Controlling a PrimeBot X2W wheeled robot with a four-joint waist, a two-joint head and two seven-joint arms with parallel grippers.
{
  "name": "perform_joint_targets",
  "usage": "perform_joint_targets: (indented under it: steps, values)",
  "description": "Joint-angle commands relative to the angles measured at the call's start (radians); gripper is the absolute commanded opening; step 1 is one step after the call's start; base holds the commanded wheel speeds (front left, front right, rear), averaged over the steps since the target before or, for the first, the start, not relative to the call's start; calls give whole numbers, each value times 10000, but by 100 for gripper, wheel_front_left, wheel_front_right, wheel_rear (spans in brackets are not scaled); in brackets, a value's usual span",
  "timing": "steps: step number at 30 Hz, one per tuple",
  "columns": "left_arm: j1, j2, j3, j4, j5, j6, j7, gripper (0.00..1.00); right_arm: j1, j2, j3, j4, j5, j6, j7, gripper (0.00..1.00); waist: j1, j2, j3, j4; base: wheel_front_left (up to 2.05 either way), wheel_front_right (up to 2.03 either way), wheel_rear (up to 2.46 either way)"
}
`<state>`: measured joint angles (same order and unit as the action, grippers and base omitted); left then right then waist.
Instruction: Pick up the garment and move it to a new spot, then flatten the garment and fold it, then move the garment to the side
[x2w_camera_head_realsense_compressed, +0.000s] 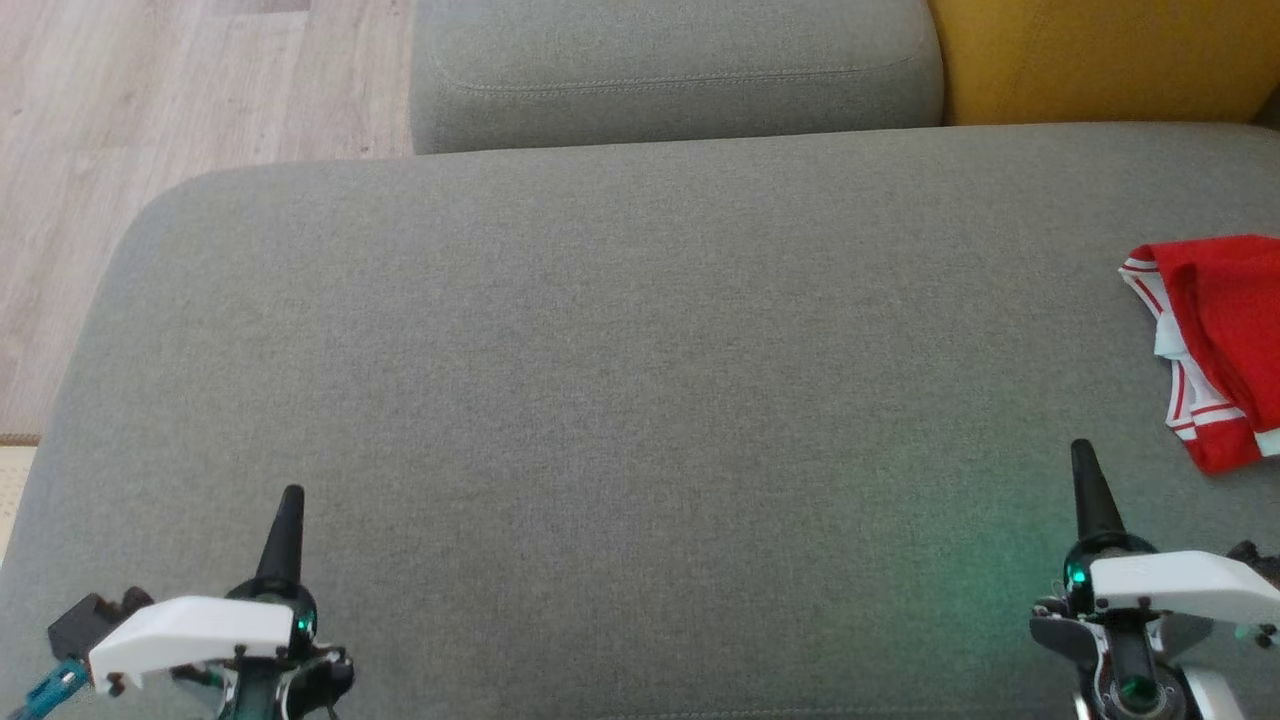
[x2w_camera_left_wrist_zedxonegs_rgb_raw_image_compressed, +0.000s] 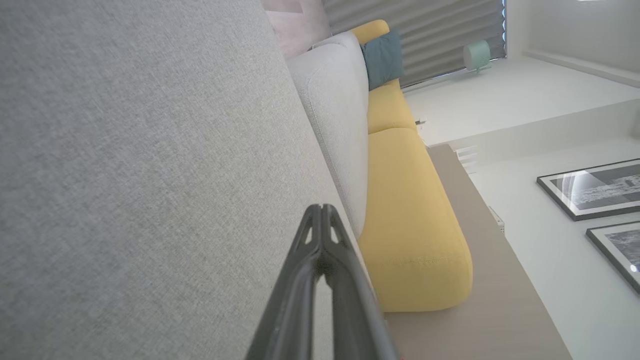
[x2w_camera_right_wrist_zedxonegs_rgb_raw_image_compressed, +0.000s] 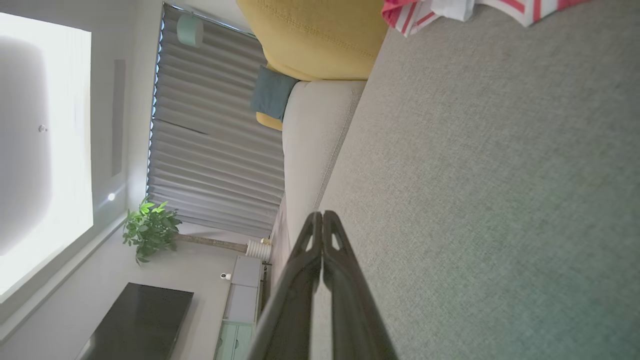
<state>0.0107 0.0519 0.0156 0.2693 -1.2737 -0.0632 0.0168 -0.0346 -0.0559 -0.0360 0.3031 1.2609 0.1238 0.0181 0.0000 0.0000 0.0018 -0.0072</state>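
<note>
red garment (x2w_camera_head_realsense_compressed: 1215, 340), cropped at right edge

The head view looks down on the seat (x2w_camera_head_realsense_compressed: 600, 400). The 2 wrist views skim close over it, rolled sideways, facing the grey cushion (x2w_camera_left_wrist_zedxonegs_rgb_raw_image_compressed: 335, 125). Head and right wrist views share the garment (x2w_camera_head_realsense_compressed: 1220, 340).

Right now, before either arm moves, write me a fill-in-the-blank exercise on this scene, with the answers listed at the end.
1. The garment lying on the grey sofa seat is mostly ____ with white trim.
2. The left gripper and the right gripper are both ____, holding nothing.
3. The garment lies closer to the ____ gripper.
4. At the head view's upper right sits a ____ cushion.

Missing words: red; shut; right; yellow.
</note>
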Motion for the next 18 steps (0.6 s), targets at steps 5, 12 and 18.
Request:
perform_joint_targets:
  steps: [5,12,18]
  values:
    - [-702,48,439,-269,-778,-233,197,0,-575,-169,6,-441,874,56,175,0,0,0,2,14,0,0,0]
    - [-839,45,576,-261,-1532,-360,402,0,-613,-165,-135,-486,1692,60,330,0,0,0,6,31,0,0,0]
    - [-957,42,692,-254,-2175,-468,577,0,-645,-160,-257,-525,2387,63,464,0,0,0,8,45,0,0,0]
